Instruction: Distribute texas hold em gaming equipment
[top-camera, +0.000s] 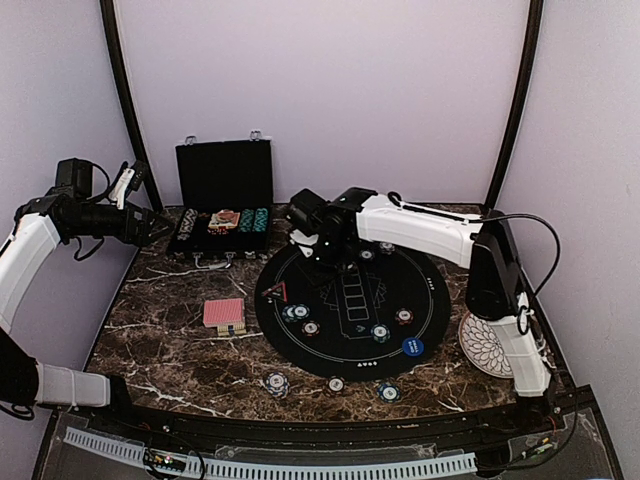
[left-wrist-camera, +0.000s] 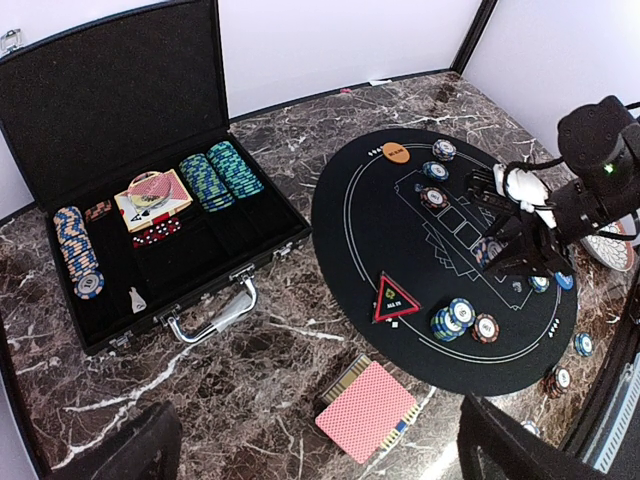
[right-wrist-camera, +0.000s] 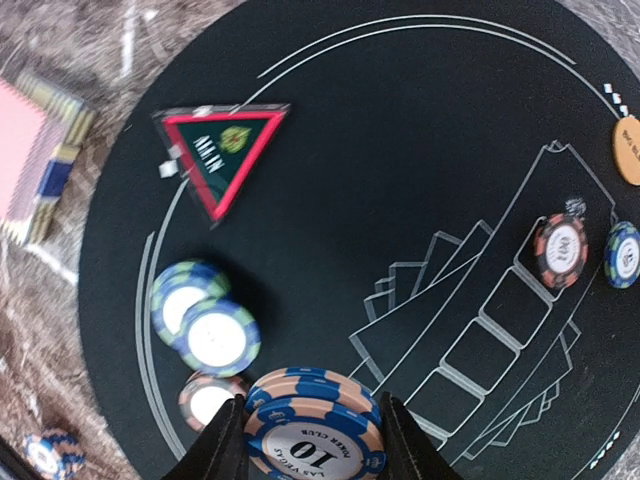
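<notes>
My right gripper (right-wrist-camera: 315, 432) is shut on a short stack of peach-and-blue poker chips (right-wrist-camera: 312, 415) marked 10, held just above the round black mat (top-camera: 345, 352) near its far left part. Below it lie two blue-green chips (right-wrist-camera: 205, 325) and a red chip (right-wrist-camera: 205, 398). The red triangle token (right-wrist-camera: 222, 150) sits at the mat's left edge. Red-backed cards (top-camera: 224, 314) lie on the marble left of the mat. An orange disc (left-wrist-camera: 396, 153) and a blue disc (top-camera: 413, 347) rest on the mat. My left gripper (left-wrist-camera: 318, 420) hangs open, high at the far left beside the case.
An open black case (top-camera: 222, 200) with rows of chips, a card deck and dice stands at the back left. A white patterned plate (top-camera: 485, 345) lies at the right edge. Loose chips (top-camera: 276, 383) sit on the marble in front of the mat.
</notes>
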